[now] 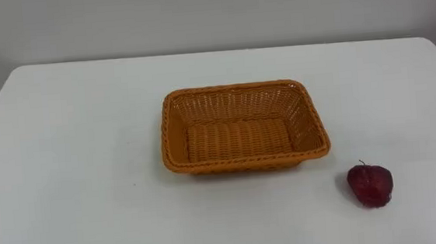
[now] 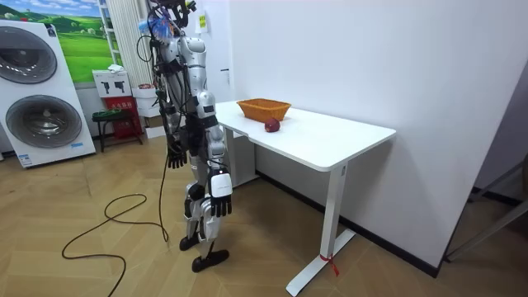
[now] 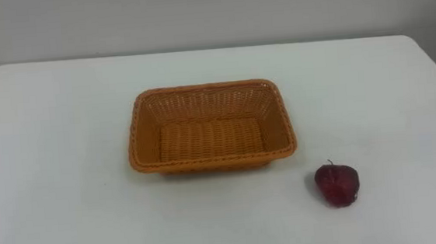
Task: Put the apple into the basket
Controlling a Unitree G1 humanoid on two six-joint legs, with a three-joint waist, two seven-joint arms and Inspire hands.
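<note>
The robot is standing at the long side of the white bench point(image 1: 73, 164), facing it, with both arms hanging down at its sides. In the room view the left hand point(image 2: 175, 156) and the right hand point(image 2: 219, 196) are dangling below the bench top with fingers loosely extended, holding nothing. The dark red apple point(image 1: 370, 185) is sitting on the bench, to the right of the orange wicker basket point(image 1: 235, 89) and nearer the robot, close to it but not touching. The basket is lying empty. The task looks to be at its very start, with the reach not yet begun. As the apple is lying on the robot's right, the next move is probably calling for the right hand to rise over the bench edge and close around the fruit.
</note>
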